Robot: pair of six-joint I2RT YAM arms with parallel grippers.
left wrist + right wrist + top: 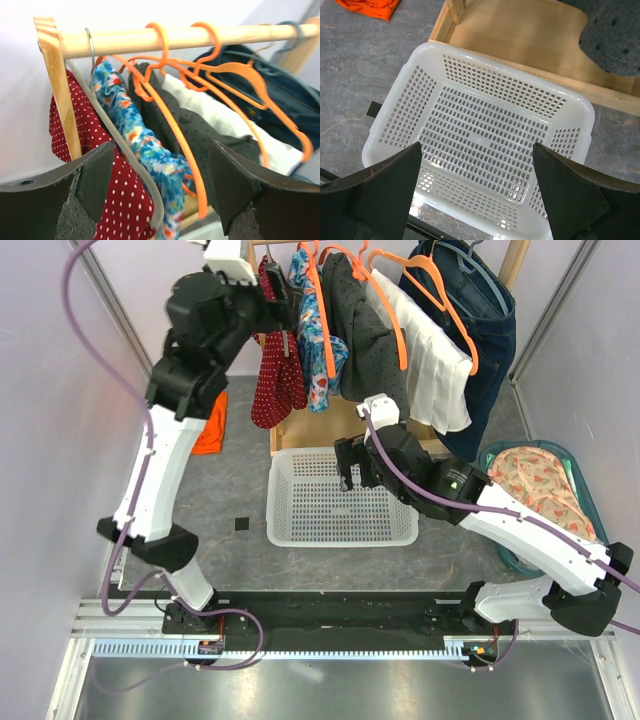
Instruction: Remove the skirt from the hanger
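From the top view, the left gripper [285, 312] is seen raised at the left end of the clothes rack, with its jaws parted and nothing held. It is pointed at the red dotted garment [275, 390], which is taken here to be the skirt and hangs at that end just beside a floral garment [318, 340]. The right gripper [352, 465] is held low over a white basket [272, 502], wide open and empty.

In the left wrist view, the red fabric is seen under the arm of a grey hanger [127, 152], whose wire hook is looped over the wooden rail [225, 34]. The floral cloth is pressed against the same arm, so it cannot be told for certain which of the two is carried by it. A good grasp is judged to be one taken on red fabric alone, below the hanger arm. Neither the floral cloth nor the tangled orange hangers [175, 125] should be caught. The wooden post [57, 90] stands close to the left finger and is best kept clear of. Once gripped, the fabric should be drawn down along the sloping arm, so that the hook is not lifted off the rail.

In the right wrist view, only the basket and the rack's wooden base [520, 35] are shown between the spread jaws. This arm may be needed to steady the hanger.
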